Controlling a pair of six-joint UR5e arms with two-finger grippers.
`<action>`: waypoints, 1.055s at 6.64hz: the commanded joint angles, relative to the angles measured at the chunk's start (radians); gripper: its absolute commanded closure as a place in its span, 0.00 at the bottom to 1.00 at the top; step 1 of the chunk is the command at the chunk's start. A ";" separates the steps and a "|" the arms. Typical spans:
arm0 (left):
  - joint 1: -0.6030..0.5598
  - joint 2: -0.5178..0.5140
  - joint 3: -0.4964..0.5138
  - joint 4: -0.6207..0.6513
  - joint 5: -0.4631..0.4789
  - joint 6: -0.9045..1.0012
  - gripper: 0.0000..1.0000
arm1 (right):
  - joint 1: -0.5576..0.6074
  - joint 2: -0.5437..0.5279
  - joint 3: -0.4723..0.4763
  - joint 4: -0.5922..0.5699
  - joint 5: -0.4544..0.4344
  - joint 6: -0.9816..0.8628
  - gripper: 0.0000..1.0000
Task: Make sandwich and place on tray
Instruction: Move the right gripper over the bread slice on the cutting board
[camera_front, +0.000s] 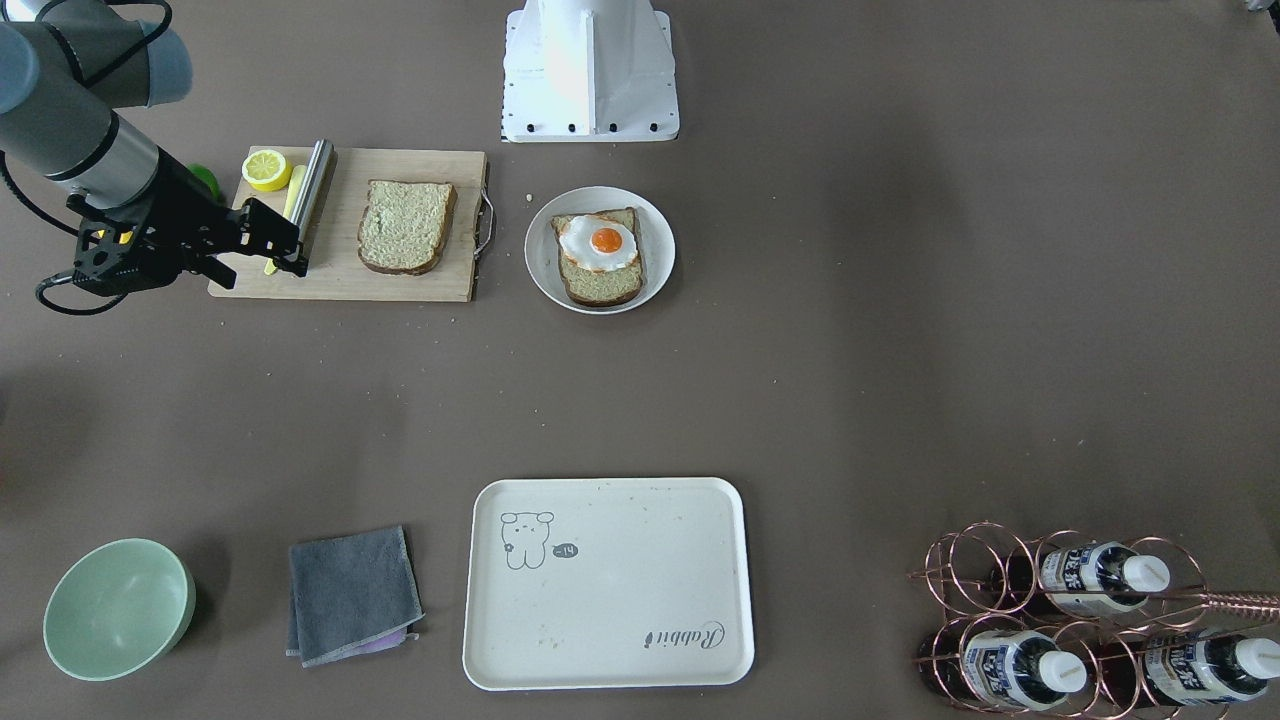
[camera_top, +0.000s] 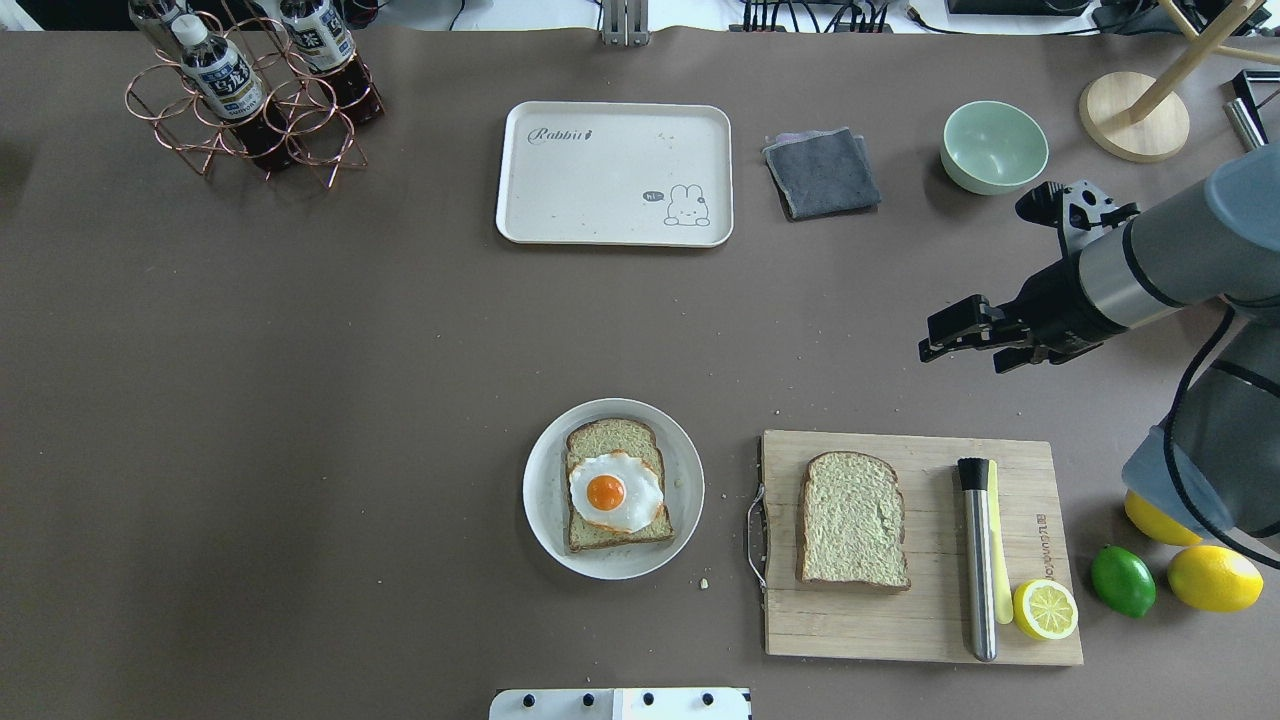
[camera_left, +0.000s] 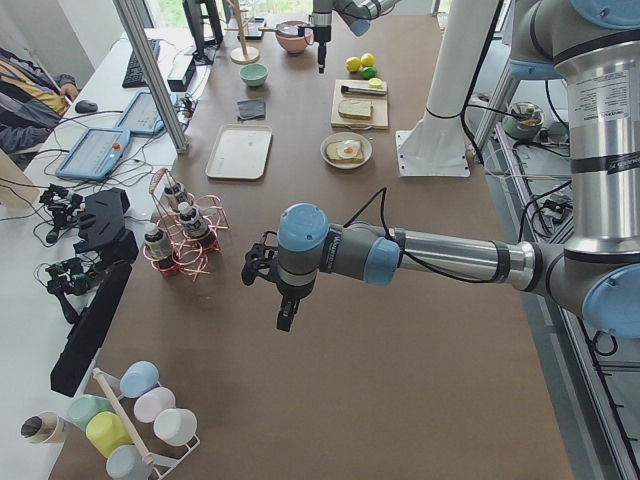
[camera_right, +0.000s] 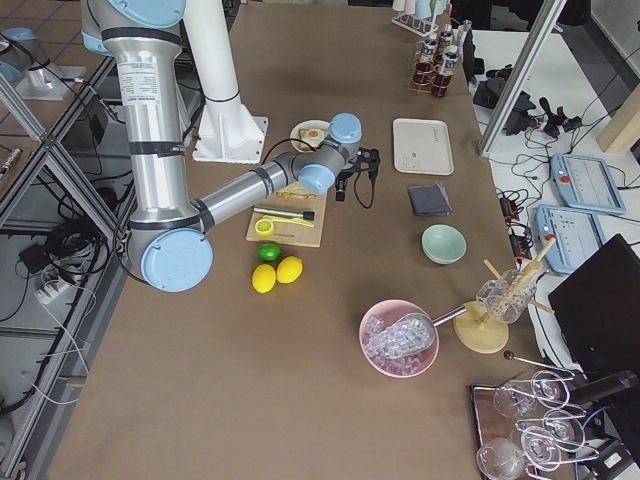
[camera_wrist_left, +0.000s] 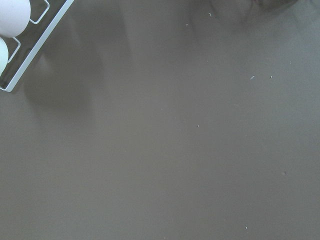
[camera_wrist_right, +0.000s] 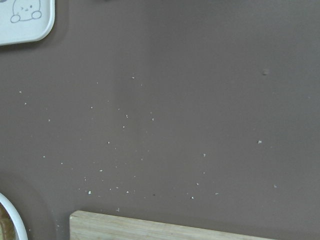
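Two tools to report. Right tool (camera_top: 960, 352) hangs over bare bench (camera_top: 400, 330) with its fingers spread apart and nothing between them, just off the far edge of the board (camera_top: 930, 630). Left tool (camera_left: 285, 318) hovers way down at the other end of the bench, near the bottle rack (camera_left: 185, 235). Only the side view catches it, so I can't tell if it's open or closed.

Bread's in two spots. The egg slice (camera_top: 620, 440), with the fried egg (camera_top: 615, 492) on top, sits on the plate (camera_top: 545, 520). The plain slice (camera_top: 853, 520) lies flat on the board, next to a metal rod (camera_top: 977, 560) and a lemon half (camera_top: 1045, 609).

Tray (camera_top: 614, 172) is on the far side of the bench, well apart from both slices, with a grey cloth (camera_top: 822, 172) beside it and a green bowl (camera_top: 994, 146) further along.
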 joint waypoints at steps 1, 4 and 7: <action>0.001 -0.002 -0.001 0.000 0.001 -0.003 0.02 | -0.098 -0.009 -0.001 0.090 -0.062 0.127 0.14; 0.003 -0.002 -0.001 0.000 0.000 -0.003 0.02 | -0.241 -0.057 -0.014 0.155 -0.175 0.198 0.25; 0.003 0.009 -0.003 -0.002 0.000 -0.001 0.02 | -0.289 -0.060 -0.017 0.169 -0.198 0.198 0.36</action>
